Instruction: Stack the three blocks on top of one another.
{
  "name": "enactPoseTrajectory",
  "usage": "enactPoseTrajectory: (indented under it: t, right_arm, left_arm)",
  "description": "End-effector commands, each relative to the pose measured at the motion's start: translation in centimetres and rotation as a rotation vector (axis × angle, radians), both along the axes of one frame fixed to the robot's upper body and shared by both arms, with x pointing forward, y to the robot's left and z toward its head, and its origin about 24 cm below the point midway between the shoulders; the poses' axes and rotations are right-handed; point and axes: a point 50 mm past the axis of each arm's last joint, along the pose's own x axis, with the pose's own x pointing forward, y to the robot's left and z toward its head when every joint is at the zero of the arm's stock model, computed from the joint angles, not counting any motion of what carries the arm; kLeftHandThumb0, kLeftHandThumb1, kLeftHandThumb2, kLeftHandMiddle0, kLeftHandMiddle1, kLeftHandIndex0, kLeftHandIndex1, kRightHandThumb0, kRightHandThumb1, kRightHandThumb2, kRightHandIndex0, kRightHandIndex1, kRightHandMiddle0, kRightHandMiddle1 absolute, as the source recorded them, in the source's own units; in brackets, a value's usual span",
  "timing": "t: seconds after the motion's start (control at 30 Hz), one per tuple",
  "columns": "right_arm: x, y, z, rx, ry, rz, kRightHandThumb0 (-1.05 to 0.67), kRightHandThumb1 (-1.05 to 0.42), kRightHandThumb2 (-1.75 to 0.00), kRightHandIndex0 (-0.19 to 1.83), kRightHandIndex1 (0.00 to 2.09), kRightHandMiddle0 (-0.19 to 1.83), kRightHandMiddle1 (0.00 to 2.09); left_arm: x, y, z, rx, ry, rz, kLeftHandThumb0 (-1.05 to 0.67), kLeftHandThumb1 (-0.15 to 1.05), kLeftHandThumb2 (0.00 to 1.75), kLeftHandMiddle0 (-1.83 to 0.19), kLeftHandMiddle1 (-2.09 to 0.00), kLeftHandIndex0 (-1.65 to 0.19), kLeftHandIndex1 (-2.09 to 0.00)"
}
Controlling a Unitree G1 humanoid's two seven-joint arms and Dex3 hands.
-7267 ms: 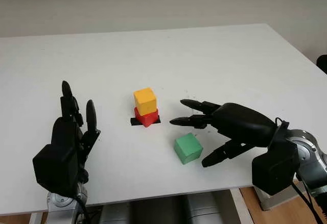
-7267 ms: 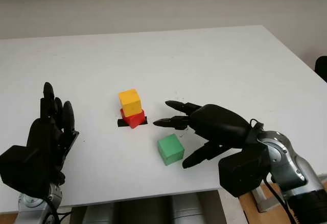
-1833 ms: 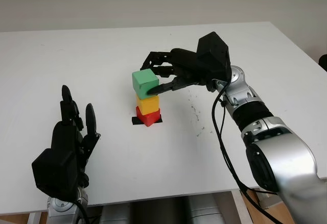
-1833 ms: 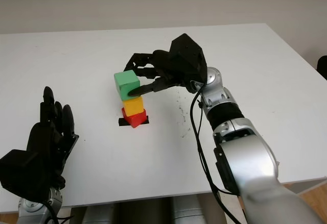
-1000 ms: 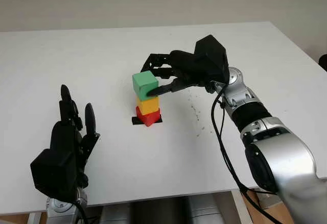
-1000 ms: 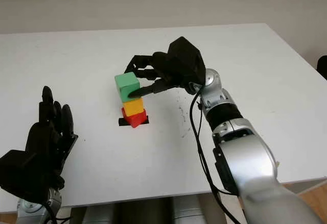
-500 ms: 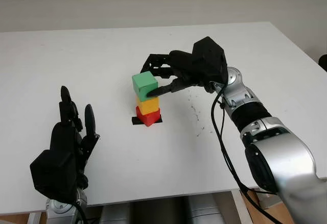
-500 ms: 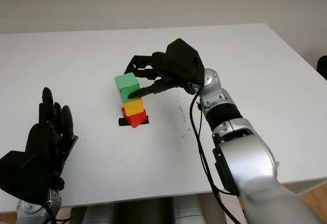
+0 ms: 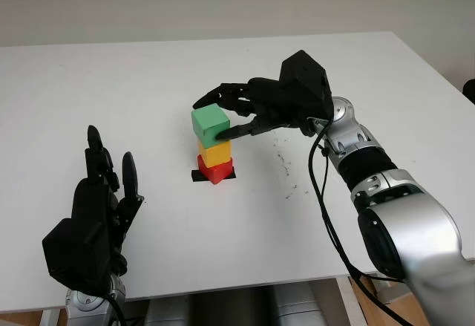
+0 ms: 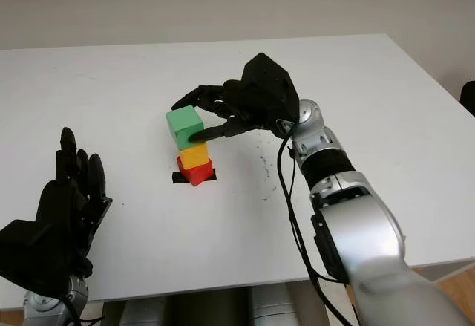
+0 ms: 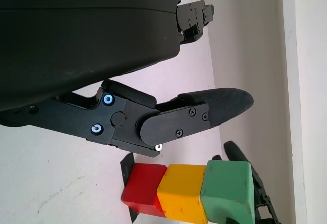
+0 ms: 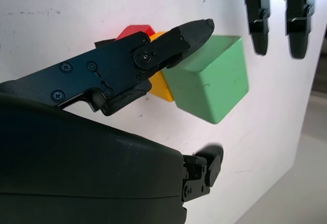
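Three blocks stand as a tower at the table's middle: a red block (image 9: 214,171) at the base, a yellow block (image 9: 216,152) on it and a green block (image 9: 210,122) on top, sitting slightly askew. My right hand (image 9: 223,114) is at the tower's top, open. Its upper fingers are lifted off the green block (image 12: 209,83), while the thumb (image 12: 173,43) still touches the block's lower edge. My left hand (image 9: 96,214) is open near the front left edge, well away from the tower (image 11: 184,193).
A strip of black tape (image 9: 199,177) lies under the red block. The white table (image 9: 334,66) has open surface on every side of the tower; its front edge runs just beyond my left hand.
My right hand's upper fingers have opened and lifted off the green block, which now stays on the yellow one. The left hand has not moved.
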Motion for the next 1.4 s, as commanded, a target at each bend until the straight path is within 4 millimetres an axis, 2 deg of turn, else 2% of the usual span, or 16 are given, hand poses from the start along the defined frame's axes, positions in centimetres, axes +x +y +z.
enactPoseTrajectory:
  t: [0.0, 0.3, 0.4, 0.53, 0.63, 0.8, 1.03, 1.37]
  right_arm:
    - [0.0, -0.2, 1.2, 0.015, -0.047, 0.018, -0.70, -0.88, -0.06, -0.19, 0.00, -0.16, 0.05]
    - [-0.6, -1.4, 2.3, 0.048, -0.127, 0.081, -0.91, -0.91, -0.06, -0.19, 0.00, -0.19, 0.00]
    - [-0.7, -2.3, 2.7, 0.098, -0.124, 0.073, -0.96, -0.91, -0.06, -0.19, 0.00, -0.19, 0.00]
    - [-0.8, -3.8, 2.8, 0.193, -0.116, 0.003, -1.04, -0.99, -0.09, -0.19, 0.00, -0.19, 0.00]
    - [-1.2, -4.9, 2.3, 0.347, -0.109, -0.132, -0.99, -1.04, -0.47, -0.19, 0.00, -0.19, 0.00]
    - [-2.3, -5.9, 0.8, 0.501, -0.109, -0.291, -0.89, -1.05, -0.72, -0.19, 0.00, -0.19, 0.00]
    - [-4.4, -6.8, -2.8, 0.513, -0.019, -0.424, -0.82, -1.05, -0.74, -0.19, 0.00, -0.19, 0.00]
    - [-6.5, -6.6, -4.0, 0.550, 0.008, -0.488, -0.80, -1.05, -0.79, -0.19, 0.00, -0.19, 0.00]
  left_arm:
    - [0.0, 0.1, 0.6, 0.014, -0.027, -0.001, -0.71, 1.05, 0.63, 0.16, -0.06, 0.17, -0.06]
    - [0.1, 0.0, 0.6, 0.008, -0.021, -0.006, -0.71, 1.05, 0.64, 0.16, -0.05, 0.17, -0.06]
    - [0.1, 0.1, 0.5, 0.004, -0.023, -0.004, -0.71, 1.05, 0.63, 0.16, -0.05, 0.17, -0.05]
    - [0.1, 0.1, 0.5, 0.005, -0.022, -0.005, -0.72, 1.05, 0.62, 0.16, -0.05, 0.17, -0.05]
    - [0.0, 0.1, 0.4, 0.003, -0.021, -0.007, -0.71, 1.05, 0.63, 0.17, -0.05, 0.18, -0.05]
    - [0.1, 0.3, 0.5, 0.012, -0.021, -0.010, -0.72, 1.05, 0.62, 0.17, -0.05, 0.18, -0.05]
    - [1.0, 0.8, 0.9, 0.058, -0.021, -0.020, -0.70, 1.05, 0.65, 0.16, -0.06, 0.17, -0.06]
    - [2.7, 1.1, 1.6, 0.108, -0.055, -0.044, -0.69, 1.05, 0.66, 0.13, -0.07, 0.15, -0.07]
